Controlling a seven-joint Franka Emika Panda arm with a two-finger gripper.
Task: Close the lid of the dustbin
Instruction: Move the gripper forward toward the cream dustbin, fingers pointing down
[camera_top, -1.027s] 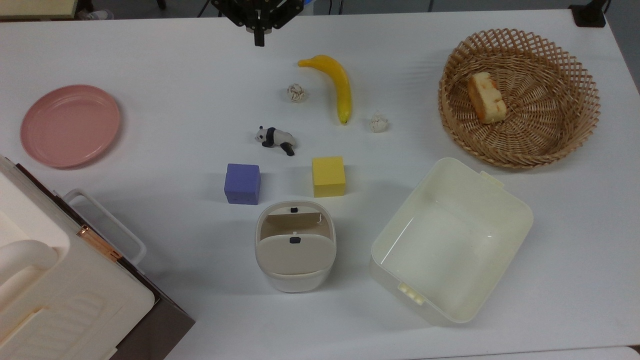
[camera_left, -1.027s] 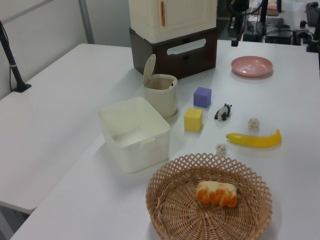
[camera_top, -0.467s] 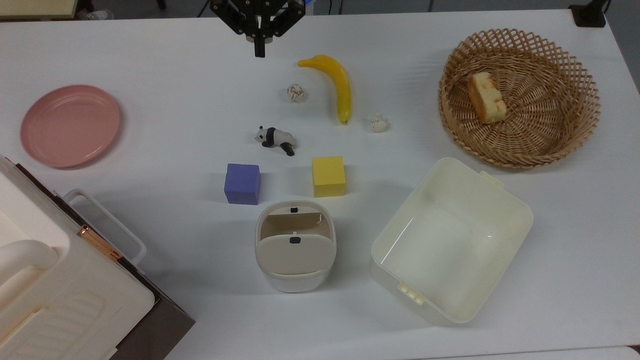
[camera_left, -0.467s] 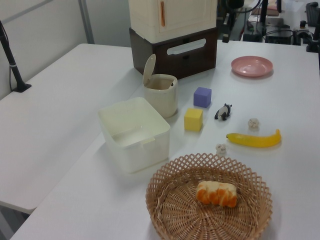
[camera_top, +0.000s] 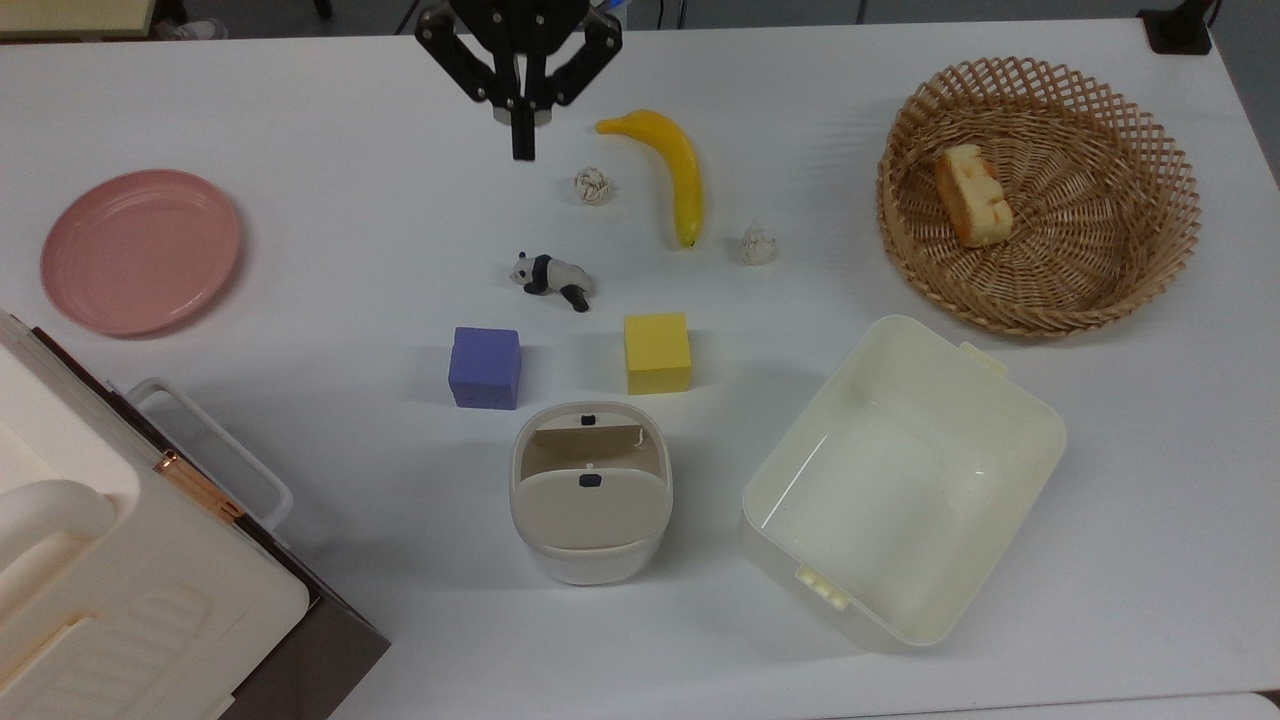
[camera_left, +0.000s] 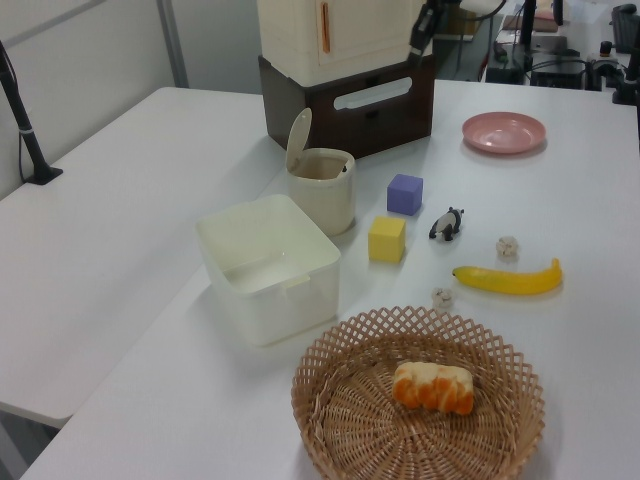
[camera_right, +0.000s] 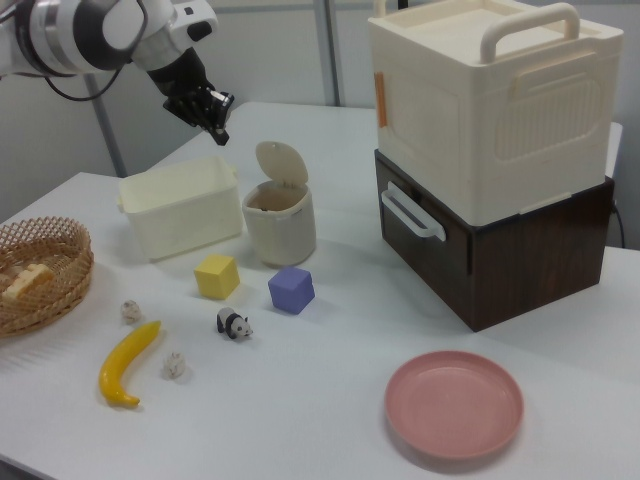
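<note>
Beige plastic makes up the dustbin (camera_top: 590, 560), a small bin with round corners that sits on the white desk (camera_top: 330, 250). In the top view it is near the bottom middle, just below the purple cube (camera_top: 485, 367) and the yellow cube (camera_top: 657, 352), with the big pale tub (camera_top: 800, 500) on the top view's right.

Its lid (camera_right: 279, 162) stands up from the back edge, so the bin is open and you can look down inside. There is a small black button on the lid.

I think the lid is thin, stiff and very light. It looks like it swings on a hinge. It needs no grabbing. A soft push on the top edge, toward the open mouth, may tip it down. The bin is light too, so a hard push could slide it or knock it over.

High up, well apart from the bin, hangs the claw (camera_top: 519, 148). In the top view its two fingers look pressed together into one black tip, with nothing between them. The task is not yet done.
</note>
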